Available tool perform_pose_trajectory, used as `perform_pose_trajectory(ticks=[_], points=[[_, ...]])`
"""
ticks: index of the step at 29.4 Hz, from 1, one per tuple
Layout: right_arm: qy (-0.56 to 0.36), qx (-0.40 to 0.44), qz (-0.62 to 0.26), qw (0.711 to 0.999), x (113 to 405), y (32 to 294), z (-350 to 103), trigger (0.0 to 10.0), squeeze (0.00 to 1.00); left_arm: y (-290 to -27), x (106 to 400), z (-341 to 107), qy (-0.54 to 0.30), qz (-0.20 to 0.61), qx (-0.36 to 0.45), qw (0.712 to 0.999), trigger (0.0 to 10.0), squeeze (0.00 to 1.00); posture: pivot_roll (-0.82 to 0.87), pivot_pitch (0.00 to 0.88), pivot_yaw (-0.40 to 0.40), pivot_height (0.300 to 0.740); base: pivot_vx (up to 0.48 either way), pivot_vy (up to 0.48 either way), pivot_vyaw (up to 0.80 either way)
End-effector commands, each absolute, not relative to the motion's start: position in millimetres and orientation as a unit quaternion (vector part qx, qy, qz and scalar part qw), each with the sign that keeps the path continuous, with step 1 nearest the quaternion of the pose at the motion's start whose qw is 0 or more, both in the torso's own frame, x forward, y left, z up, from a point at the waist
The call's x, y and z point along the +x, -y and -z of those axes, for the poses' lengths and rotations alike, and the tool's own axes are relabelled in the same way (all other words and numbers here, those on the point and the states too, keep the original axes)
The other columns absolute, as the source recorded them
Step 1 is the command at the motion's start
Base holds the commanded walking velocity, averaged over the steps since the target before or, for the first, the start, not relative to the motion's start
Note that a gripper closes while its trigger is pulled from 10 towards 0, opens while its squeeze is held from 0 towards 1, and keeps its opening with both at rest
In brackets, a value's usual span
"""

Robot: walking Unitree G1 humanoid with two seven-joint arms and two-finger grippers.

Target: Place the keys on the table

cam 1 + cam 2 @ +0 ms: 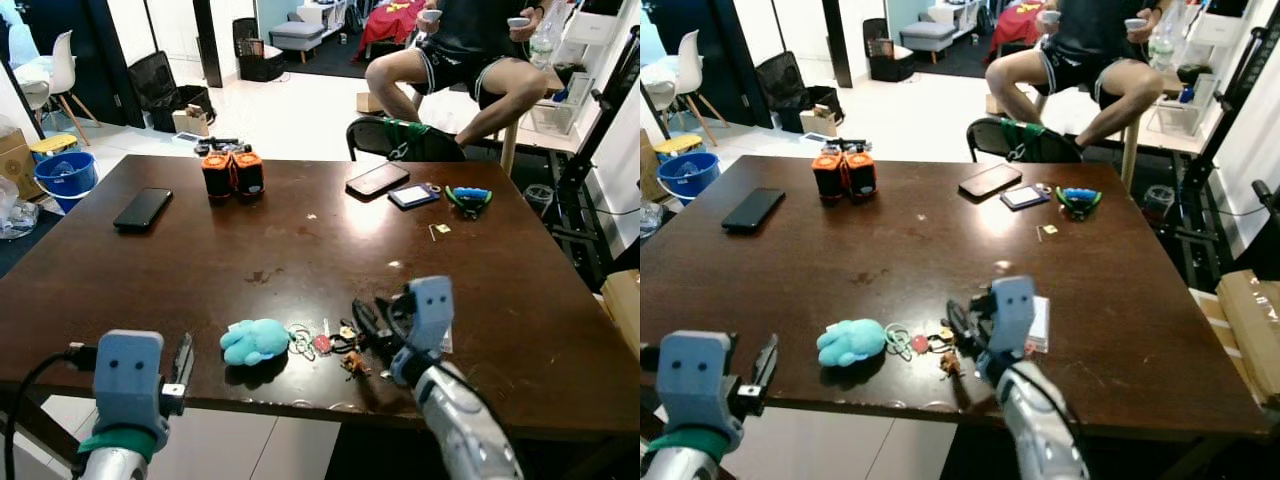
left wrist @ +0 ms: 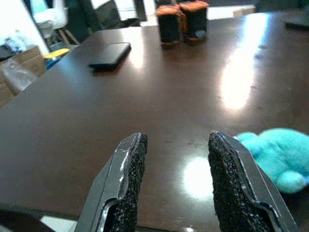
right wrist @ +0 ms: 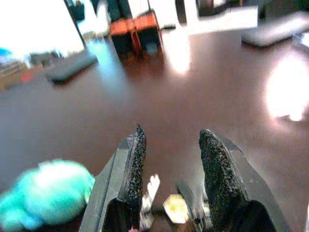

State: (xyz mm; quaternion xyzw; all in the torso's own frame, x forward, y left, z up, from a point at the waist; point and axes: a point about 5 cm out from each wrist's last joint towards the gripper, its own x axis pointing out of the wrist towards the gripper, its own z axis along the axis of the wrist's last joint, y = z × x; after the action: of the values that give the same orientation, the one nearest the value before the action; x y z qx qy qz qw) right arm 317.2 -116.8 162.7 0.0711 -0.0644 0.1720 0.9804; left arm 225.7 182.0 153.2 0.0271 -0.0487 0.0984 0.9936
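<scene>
The keys (image 1: 330,343) lie on the dark wooden table (image 1: 300,240) near its front edge, a bunch of rings and small charms joined to a turquoise plush toy (image 1: 254,341) on their left. My right gripper (image 1: 368,318) is open, low over the table at the right end of the bunch. In the right wrist view its fingers (image 3: 133,179) straddle the keys (image 3: 176,208) without closing on them. My left gripper (image 1: 182,358) hovers open at the table's front edge, left of the plush toy (image 2: 277,152), holding nothing.
Farther back on the table are a black phone (image 1: 143,208), two orange-and-black cylinders (image 1: 232,173), a second phone (image 1: 377,179), a card holder (image 1: 413,195) and green-blue pliers (image 1: 468,198). A person (image 1: 450,60) sits beyond the far edge. A blue bucket (image 1: 66,178) stands on the floor at left.
</scene>
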Motion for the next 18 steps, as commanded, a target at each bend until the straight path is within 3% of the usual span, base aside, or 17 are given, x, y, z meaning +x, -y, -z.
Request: perform_pose_trajectory(ticks=[1, 18], points=[[0.076, 0.067, -0.16, 0.982, 312.1, 119.4, -164.6, 10.0, 0.0, -192.9, 220.8, -155.4, 0.053, -0.124, 0.016, 0.991, 10.0, 0.0, -0.14, 0.049, 0.105, 0.74, 0.0, 0.0, 0.0], [0.068, 0.047, -0.127, 0.988, 312.2, 130.2, -152.6, 10.0, 0.0, -184.1, 217.4, -156.1, 0.047, -0.11, 0.013, 0.993, 10.0, 0.0, -0.09, 0.051, 0.083, 0.74, 0.0, 0.0, 0.0]])
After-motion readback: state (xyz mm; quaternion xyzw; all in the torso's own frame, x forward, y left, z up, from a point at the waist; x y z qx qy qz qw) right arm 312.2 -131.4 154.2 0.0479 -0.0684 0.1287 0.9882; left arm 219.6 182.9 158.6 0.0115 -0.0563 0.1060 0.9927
